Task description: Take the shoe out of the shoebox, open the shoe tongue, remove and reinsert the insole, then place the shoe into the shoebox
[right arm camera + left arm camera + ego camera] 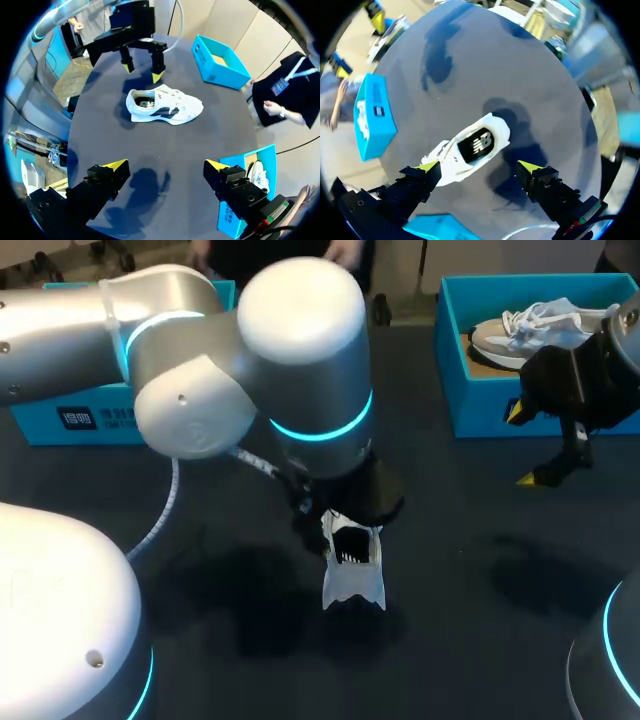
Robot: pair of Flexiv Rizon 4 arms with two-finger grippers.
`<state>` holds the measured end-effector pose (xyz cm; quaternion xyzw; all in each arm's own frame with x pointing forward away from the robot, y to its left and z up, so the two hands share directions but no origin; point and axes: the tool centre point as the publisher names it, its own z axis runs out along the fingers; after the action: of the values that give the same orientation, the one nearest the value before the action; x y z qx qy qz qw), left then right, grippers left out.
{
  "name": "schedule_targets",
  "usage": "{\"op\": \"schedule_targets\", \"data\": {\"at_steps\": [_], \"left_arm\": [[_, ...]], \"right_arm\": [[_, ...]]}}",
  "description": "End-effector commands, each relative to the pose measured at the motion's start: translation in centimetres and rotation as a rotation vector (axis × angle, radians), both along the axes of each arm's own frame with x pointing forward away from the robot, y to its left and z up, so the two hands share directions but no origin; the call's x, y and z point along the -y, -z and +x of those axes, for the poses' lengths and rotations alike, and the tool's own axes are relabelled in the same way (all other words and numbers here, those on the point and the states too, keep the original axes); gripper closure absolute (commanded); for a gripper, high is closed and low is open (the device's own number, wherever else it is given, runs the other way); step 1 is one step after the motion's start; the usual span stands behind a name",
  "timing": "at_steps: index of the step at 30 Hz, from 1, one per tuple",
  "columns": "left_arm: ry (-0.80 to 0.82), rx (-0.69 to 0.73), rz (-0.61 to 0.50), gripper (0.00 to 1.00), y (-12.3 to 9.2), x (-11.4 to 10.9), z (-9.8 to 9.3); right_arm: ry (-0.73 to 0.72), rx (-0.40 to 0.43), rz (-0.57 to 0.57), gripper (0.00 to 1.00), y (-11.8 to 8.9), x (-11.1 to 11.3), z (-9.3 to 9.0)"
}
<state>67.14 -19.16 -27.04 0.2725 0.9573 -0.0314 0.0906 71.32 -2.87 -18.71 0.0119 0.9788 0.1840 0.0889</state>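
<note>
A white shoe [165,105] with dark side marks lies on its sole in the middle of the dark table [150,150]. In the head view only its heel end [352,580] shows below my left wrist. My left gripper [142,71] hovers open just above the shoe's heel opening, not touching it. From the left wrist view the shoe [477,145] lies ahead of the left gripper [479,167], between its spread fingers. My right gripper [166,165] is open and empty, well short of the shoe. In the head view that right gripper [522,445] hangs in front of the blue shoebox [455,360].
The blue shoebox at the back right holds a second white shoe [530,325]. Another blue box [80,415] stands at the back left, half hidden behind my left arm; it is also visible as an open box [220,62].
</note>
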Motion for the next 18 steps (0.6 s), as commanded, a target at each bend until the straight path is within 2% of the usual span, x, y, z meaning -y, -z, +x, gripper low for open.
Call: {"op": "schedule_targets", "data": {"at_steps": [1, 7, 12, 18], "left_arm": [[-0.538, -0.096, -0.06, 0.0, 1.7, 0.9, -0.4], [-0.586, -0.134, -0.07, 0.0, 3.0, 1.3, -1.2], [-0.642, -0.149, -0.091, 0.0, 4.3, 1.1, -2.8], [-0.634, -0.161, -0.082, 0.0, 5.0, 1.2, -4.0]], "right_arm": [[0.0, -0.001, -0.002, 0.0, 0.1, -0.1, 0.1], [0.0, -0.001, -0.002, 0.0, 0.1, -0.1, 0.1], [0.0, -0.001, -0.002, 0.0, 0.1, -0.1, 0.1], [0.0, -0.001, -0.002, 0.0, 0.1, -0.1, 0.1]]}}
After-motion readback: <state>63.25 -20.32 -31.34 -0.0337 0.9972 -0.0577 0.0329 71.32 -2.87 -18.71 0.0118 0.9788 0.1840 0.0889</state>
